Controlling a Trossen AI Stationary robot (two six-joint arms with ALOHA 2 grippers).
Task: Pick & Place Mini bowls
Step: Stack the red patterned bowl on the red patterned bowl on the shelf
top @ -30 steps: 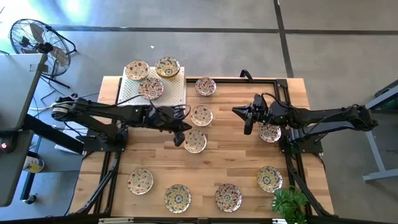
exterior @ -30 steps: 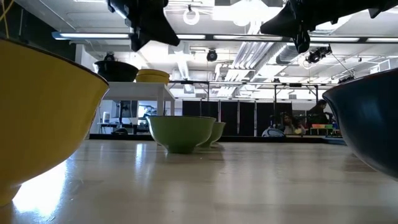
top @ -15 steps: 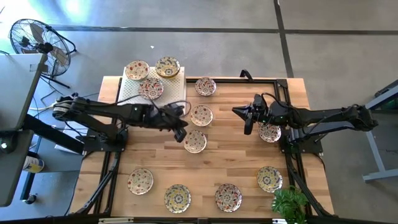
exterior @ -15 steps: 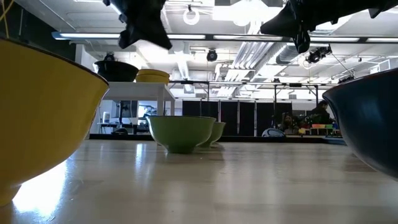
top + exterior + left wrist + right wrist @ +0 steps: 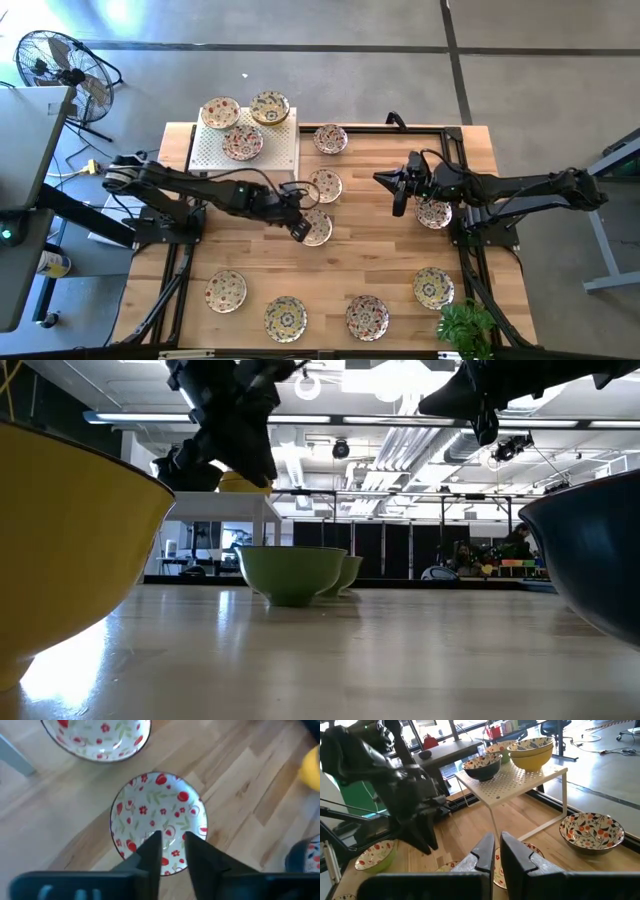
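Three mini bowls (image 5: 244, 124) crowd the white rack (image 5: 280, 152) beside a fan (image 5: 60, 68)

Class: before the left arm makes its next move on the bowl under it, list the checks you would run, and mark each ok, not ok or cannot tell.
1. Left gripper over the target bowl, fingers astride its near rim: ok.
2. Fingers parted enough to take the rim: ok.
3. Bowl already gripped: cannot tell.
4. Neighbouring bowl clear of the target: ok, a gap shows in the high view.
5. Right gripper out of the way: ok, it hangs shut and empty over the table's right half.
6. Room on the white rack: ok, three bowls, one corner bare.
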